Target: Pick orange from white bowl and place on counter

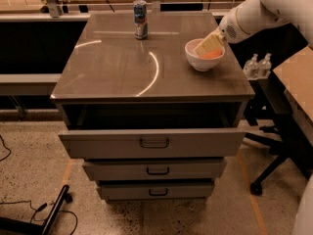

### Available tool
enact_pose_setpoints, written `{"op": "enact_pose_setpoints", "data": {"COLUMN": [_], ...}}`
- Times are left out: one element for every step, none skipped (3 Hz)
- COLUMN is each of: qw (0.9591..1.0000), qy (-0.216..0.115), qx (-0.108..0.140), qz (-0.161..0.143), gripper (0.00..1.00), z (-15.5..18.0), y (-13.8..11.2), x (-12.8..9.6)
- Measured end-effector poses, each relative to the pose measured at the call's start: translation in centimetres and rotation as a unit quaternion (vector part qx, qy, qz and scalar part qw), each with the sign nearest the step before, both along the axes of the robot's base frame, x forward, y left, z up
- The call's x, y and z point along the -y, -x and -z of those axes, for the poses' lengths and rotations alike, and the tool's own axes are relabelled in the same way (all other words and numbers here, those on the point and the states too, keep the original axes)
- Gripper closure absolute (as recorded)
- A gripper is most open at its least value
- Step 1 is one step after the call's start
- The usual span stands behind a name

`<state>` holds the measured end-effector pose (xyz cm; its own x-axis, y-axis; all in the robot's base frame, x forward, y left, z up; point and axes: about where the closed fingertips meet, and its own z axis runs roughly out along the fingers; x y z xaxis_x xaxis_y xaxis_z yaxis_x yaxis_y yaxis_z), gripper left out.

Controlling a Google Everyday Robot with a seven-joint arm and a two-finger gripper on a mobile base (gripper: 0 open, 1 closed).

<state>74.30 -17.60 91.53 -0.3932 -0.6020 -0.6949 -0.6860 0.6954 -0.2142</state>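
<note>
With my gripper [209,45] down in the bowl [201,64] over the orange [213,56], whether it grips I cannot tell, an off-centre lift could drop the orange or tip the bowl off the counter [112,67].

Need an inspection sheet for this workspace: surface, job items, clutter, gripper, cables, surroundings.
Surface: counter glossy, with reflected light streaks; top drawer pulled partly out.
Job's things: orange sits in the white bowl, near the counter's right edge in view.
Clutter: drink can upright at the back, apart from the bowl.
Grippers: gripper reaches into the bowl, over the orange; contact unclear.
Cables: cable loose on the floor, lower left.
Surroundings: two clear bottles beside the counter; chair base on the floor.
</note>
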Motion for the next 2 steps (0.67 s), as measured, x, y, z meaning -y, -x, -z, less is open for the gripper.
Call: {"op": "enact_pose_setpoints", "data": {"qw": [1.0,1.0], "qy": [0.002,0.003], "qx": [-0.002,-0.002], "qz": [-0.001,-0.003], "gripper": [0.44,0.59], "z": [0.15,0.19], "y": [0.06,-0.07], "x": [0.03,0.02]}}
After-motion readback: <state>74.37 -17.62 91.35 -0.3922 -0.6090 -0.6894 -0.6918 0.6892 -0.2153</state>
